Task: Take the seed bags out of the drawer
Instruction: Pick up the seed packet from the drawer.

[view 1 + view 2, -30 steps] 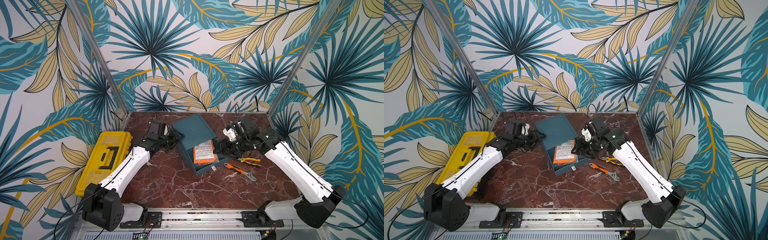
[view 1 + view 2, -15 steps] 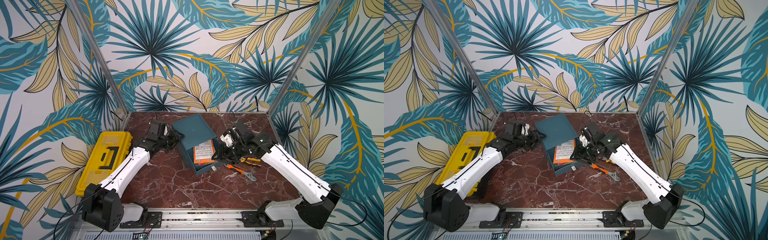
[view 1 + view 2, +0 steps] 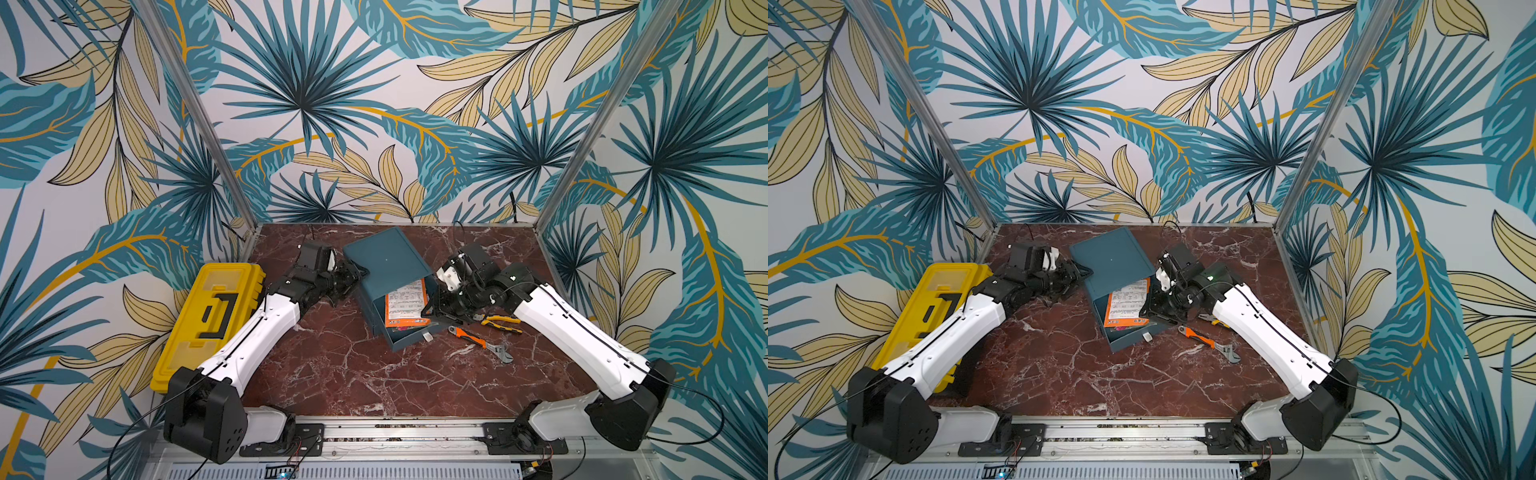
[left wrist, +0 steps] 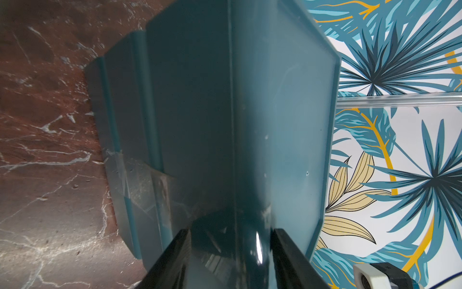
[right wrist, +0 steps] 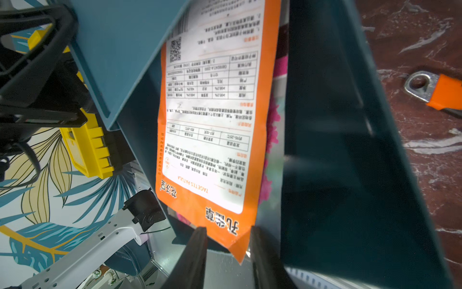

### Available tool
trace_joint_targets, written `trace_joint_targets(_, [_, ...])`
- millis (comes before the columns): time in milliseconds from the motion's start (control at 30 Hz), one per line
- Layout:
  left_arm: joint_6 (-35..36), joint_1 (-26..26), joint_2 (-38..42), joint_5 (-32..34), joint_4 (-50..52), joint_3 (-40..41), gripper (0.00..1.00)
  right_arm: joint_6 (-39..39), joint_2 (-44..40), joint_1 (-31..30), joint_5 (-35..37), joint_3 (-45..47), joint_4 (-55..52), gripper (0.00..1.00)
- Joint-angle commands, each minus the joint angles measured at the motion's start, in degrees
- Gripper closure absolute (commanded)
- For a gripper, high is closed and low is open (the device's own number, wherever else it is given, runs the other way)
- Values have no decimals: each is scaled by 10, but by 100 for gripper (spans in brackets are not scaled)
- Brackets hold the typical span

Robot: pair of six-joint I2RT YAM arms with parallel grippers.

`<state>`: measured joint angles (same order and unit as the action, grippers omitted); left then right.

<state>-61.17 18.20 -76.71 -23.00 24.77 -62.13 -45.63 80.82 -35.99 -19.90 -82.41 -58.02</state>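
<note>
now the right gripper [image 5: 228,237] has its two black fingers [image 5: 197,252] partly apart, not clamped, and a corner of the orange seed bag [image 5: 212,120] sits between them; i cannot tell whether either pad actually presses it. against a second ago, that gripper has swung in from beside the drawer [image 3: 409,340] to its open front end and sits lower over it. the orange seed bag lies with its printed back up on top of what is in the drawer, and a pink seed bag [image 5: 272,130] shows from under its long edge, on the side toward the drawer's wall. on my other side the left gripper [image 4: 228,250] is where it was, partly open astride a corner edge of the teal casing [image 3: 386,257] that the drawer slides out of. farther out, an orange-handled wrench [image 3: 478,343] and yellow-handled pliers [image 3: 500,322] lie on the marble table [image 3: 332,374] just beside the drawer, near the right arm, and the yellow toolbox [image 3: 212,320] sits beyond the left arm.
</note>
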Motion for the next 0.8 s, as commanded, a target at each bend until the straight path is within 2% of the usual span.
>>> trace_joint_targets(0, [3, 5, -21, 14, 55, 34, 45, 6, 12, -3, 11, 4, 12, 68])
trace_joint_targets(567, [2, 5, -25, 10, 53, 34, 45, 38, 64, -3, 61, -12, 45, 68])
trace_joint_targets(767, [1, 5, -25, 8, 51, 33, 44, 65, 56, -3, 128, -24, 48, 53])
